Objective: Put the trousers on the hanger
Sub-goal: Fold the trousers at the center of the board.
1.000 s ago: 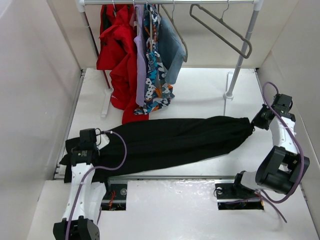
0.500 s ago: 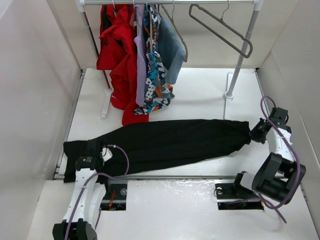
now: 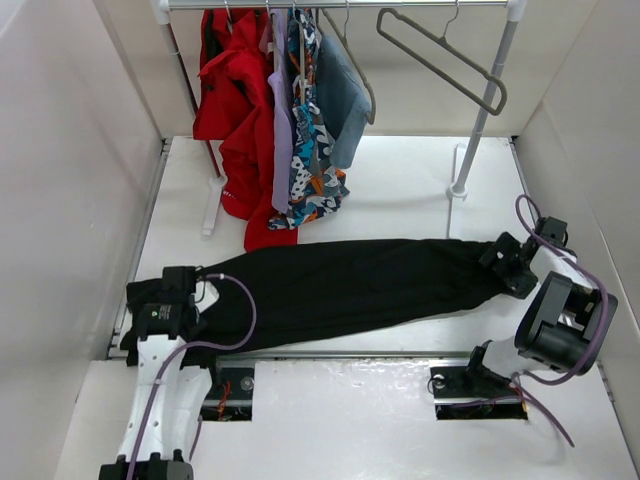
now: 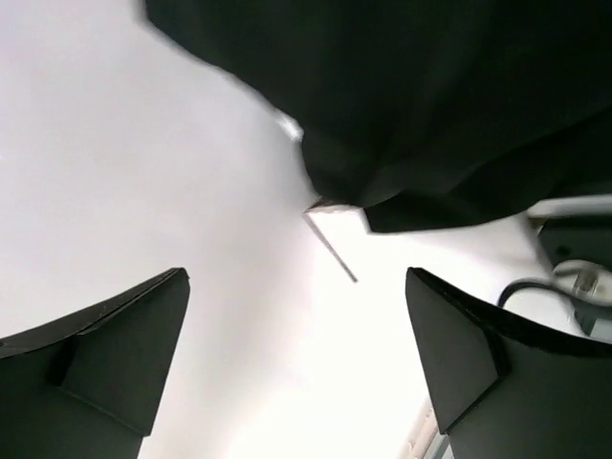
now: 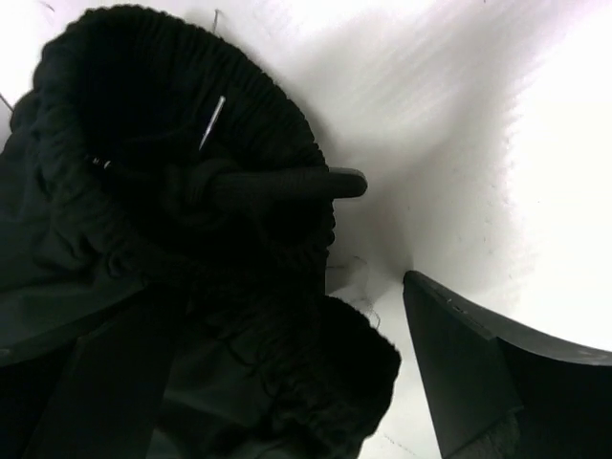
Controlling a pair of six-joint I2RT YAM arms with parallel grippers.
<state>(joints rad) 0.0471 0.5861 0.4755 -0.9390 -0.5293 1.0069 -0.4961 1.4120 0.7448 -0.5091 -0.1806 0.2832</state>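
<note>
Across the table [image 3: 400, 180] lie long black trousers [image 3: 350, 285], waistband [image 5: 143, 105] ribbed; both jaws wide.

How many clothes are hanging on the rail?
4, bunched at the left end of the rail: red garment, lilac garment, patterned garment, blue-grey garment, left to right. More may hide between them.

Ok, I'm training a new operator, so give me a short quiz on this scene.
1. True or false: the hanger hangs bare on the rail.
2. Where do the trousers lie? A) over the hanger B) flat on the table C) over the rail
3. Fill in: the left pincer has its jaws ___.
Key: 1 true; 2 B; 3 open.
</note>
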